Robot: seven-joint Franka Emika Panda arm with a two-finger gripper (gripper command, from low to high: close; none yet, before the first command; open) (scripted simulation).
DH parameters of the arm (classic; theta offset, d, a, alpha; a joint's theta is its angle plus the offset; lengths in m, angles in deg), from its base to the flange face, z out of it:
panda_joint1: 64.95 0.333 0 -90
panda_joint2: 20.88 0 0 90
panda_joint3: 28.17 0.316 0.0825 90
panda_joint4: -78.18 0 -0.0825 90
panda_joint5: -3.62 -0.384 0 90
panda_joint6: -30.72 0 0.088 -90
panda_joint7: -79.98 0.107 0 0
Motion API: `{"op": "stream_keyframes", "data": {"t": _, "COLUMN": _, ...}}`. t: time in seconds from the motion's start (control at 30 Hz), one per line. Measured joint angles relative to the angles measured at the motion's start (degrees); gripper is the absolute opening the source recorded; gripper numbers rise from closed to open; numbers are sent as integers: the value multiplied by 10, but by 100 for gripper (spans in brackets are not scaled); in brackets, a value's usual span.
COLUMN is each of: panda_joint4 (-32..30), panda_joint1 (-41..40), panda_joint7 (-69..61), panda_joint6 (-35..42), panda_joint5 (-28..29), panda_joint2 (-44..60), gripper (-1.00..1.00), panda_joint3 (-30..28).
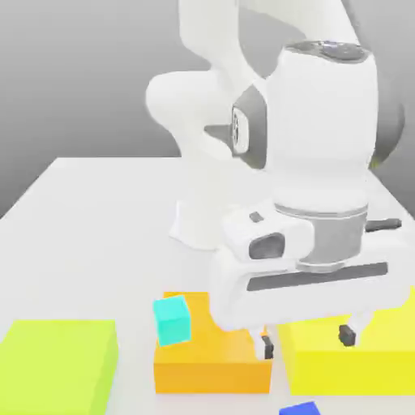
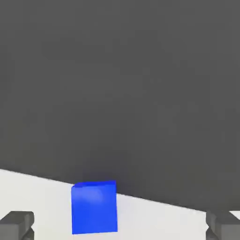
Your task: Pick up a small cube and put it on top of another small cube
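Gripper set: the two-finger gripper (image 1: 305, 341) is held with its fingers spread wide and nothing gripped, presumably so that a cube can be taken between them.
Blue cube: the deep-blue cube (image 2: 94, 207) is seen near the table's edge, between the fingertips' lines in the hand view; some sideways correction is probably needed before closing.
Cyan cube: the cyan cube (image 1: 173, 321) is seen at the orange block (image 1: 213, 375); perhaps it is rested on top, where it could serve as the stacking base.
Flat blocks: the orange block is flanked by the lime-green block (image 1: 57, 365) and the yellow block (image 1: 348, 373); their purpose is not made plain.
Cut off: most of the blue cube is lost below the exterior view's frame.
Hidden: parts of the orange and yellow blocks are covered by the hand.
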Motion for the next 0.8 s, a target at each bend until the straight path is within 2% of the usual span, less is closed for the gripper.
{"op": "stream_keyframes", "data": {"t": 0.23, "panda_joint4": 22, "panda_joint1": 18, "panda_joint7": 12, "panda_joint6": -77, "panda_joint5": 20, "panda_joint2": 146, "gripper": 0, "panda_joint3": -9}}
{"op": "stream_keyframes", "data": {"t": 0.27, "panda_joint4": 24, "panda_joint1": 20, "panda_joint7": 13, "panda_joint6": -86, "panda_joint5": 21, "panda_joint2": 157, "gripper": -100, "panda_joint3": -10}}
{"op": "stream_keyframes", "data": {"t": 0.5, "panda_joint4": 24, "panda_joint1": 19, "panda_joint7": 13, "panda_joint6": -84, "panda_joint5": 21, "panda_joint2": 155, "gripper": -100, "panda_joint3": -10}}
{"op": "stream_keyframes", "data": {"t": 0.63, "panda_joint4": 7, "panda_joint1": 13, "panda_joint7": 3, "panda_joint6": -30, "panda_joint5": 10, "panda_joint2": 85, "gripper": -100, "panda_joint3": 0}}
{"op": "stream_keyframes", "data": {"t": 0.8, "panda_joint4": -54, "panda_joint1": 17, "panda_joint7": -78, "panda_joint6": 12, "panda_joint5": 11, "panda_joint2": -18, "gripper": -100, "panda_joint3": 33}}
